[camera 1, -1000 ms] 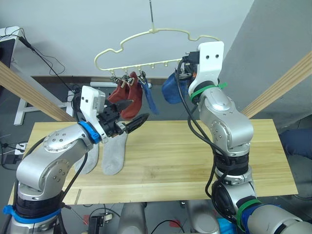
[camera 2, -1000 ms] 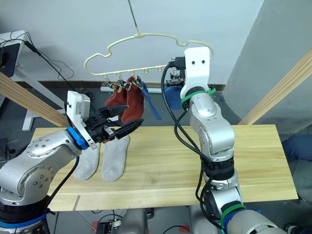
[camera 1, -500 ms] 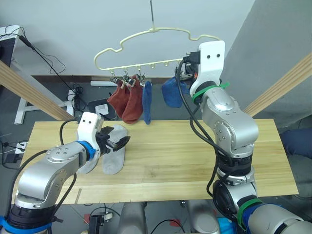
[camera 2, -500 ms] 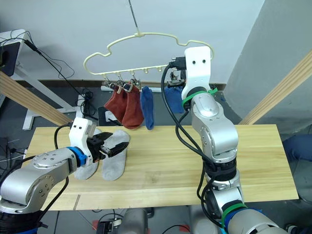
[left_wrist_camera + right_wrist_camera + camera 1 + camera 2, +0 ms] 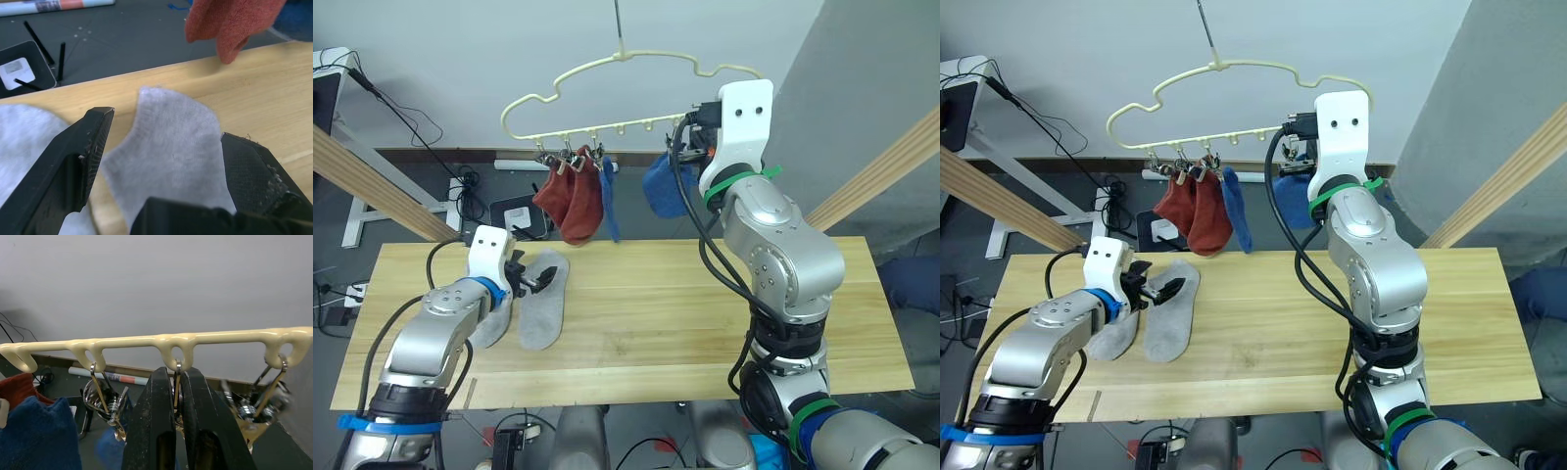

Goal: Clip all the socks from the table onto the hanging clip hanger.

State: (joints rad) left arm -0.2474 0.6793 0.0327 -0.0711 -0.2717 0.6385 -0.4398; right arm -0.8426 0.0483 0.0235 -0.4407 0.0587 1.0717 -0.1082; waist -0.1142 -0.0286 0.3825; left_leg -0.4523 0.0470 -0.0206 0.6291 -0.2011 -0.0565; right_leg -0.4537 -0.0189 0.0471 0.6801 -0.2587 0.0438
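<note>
Grey knit, limp and light, the nearer grey sock point(image 5: 176, 156) lies flat on the table point(image 5: 705, 323) between the left gripper's point(image 5: 168, 147) spread fingers — best pinched at its cuff edge — while the right gripper point(image 5: 175, 396) pinches a clip's wire point(image 5: 177, 382) on the clip hanger point(image 5: 607, 108).

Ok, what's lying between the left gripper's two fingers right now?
The cuff end of a light grey sock on the table, seen in the left wrist view; the left gripper is open.

Even, diffuse lighting; shadows soft. Head views sharp. In the left wrist view, the fingers point(image 5: 85, 161) at 6 o'clock are defocused. Clips point(image 5: 254, 406) at 4 o'clock are motion-blurred.
</note>
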